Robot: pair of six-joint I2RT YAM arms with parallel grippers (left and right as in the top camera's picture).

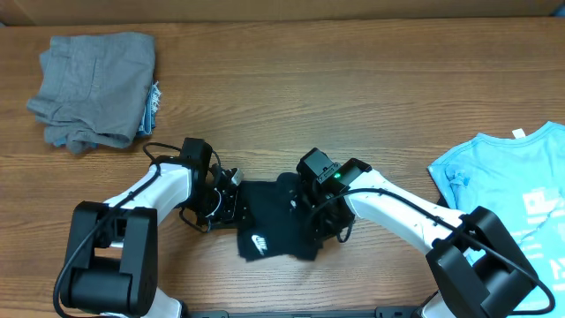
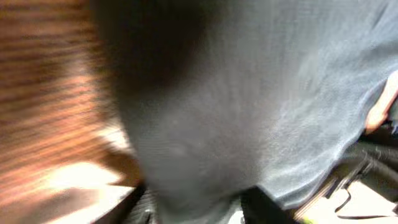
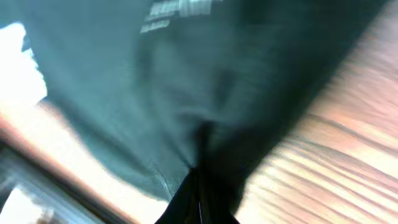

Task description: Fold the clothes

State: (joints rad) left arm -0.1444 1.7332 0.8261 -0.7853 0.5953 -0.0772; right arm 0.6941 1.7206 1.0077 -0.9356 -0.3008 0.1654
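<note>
The black shorts lie bunched at the near edge of the table, between your two arms. The right gripper is at their right edge, and in the right wrist view the cloth puckers to a tight crease at the fingers, so it looks clamped on a fold. The left gripper is at the left edge. Dark cloth fills its blurred wrist view, and its jaws are partly open, not clamped shut on the cloth.

My read is that you are spreading the shorts flat before folding. Close the left grip first, then draw both edges apart evenly and low over the wood so the cloth slides instead of twisting. Stop once the bunching is gone.

A small white logo faces up near the shorts' lower left, too small to read. Pale print in the right wrist view is blurred beyond reading. The blue T-shirt at the far right carries white print, also illegible. The grey pile shows no label.
</note>
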